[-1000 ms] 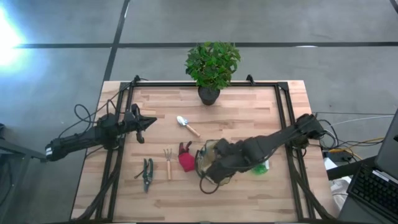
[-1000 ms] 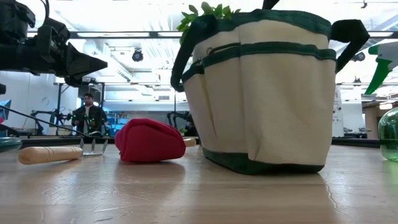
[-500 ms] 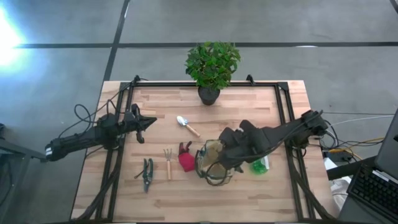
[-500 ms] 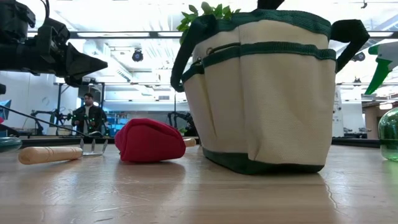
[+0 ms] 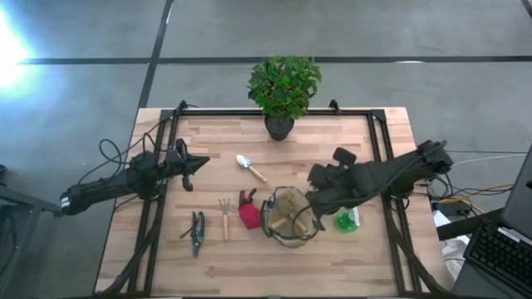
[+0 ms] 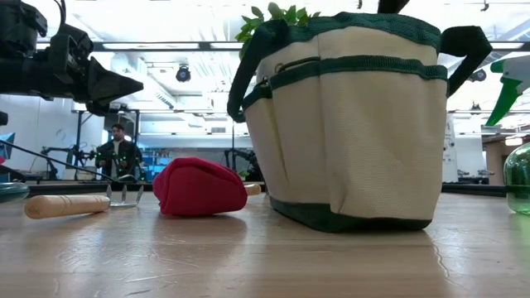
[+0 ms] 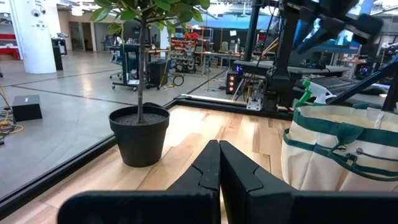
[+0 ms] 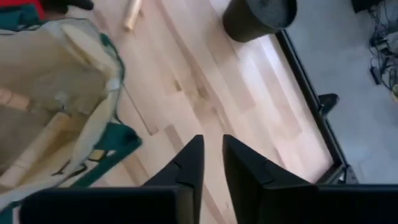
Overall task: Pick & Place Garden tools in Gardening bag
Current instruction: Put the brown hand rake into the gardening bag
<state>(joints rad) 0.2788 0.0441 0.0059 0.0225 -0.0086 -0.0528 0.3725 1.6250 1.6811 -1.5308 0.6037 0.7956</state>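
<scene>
Gardening bag: a round khaki tote with dark green trim, set upright on the wooden table, toward the near-right part of the top. A wooden handle is seen lying inside it in the right wrist view.

Right gripper: raised over bare table just beyond the bag's rim, on the side toward the plant pot. Its fingers are drawn almost together with a narrow gap between them, and nothing is held.

Left gripper: clenched on nothing, parked at the table's left edge and pointed toward the potted plant, well apart from the tools.

Green spray bottle: stood just beside the bag on its right.

Red glove: laid on the table just left of the bag.

Hand fork: wooden-handled, laid left of the glove.

Pruners: dark, laid left of the fork, nearest the left frame rail.

Trowel: metal blade with wooden handle, laid between the potted plant and the bag.

Background: a person is seen standing in the room beyond the table.
</scene>
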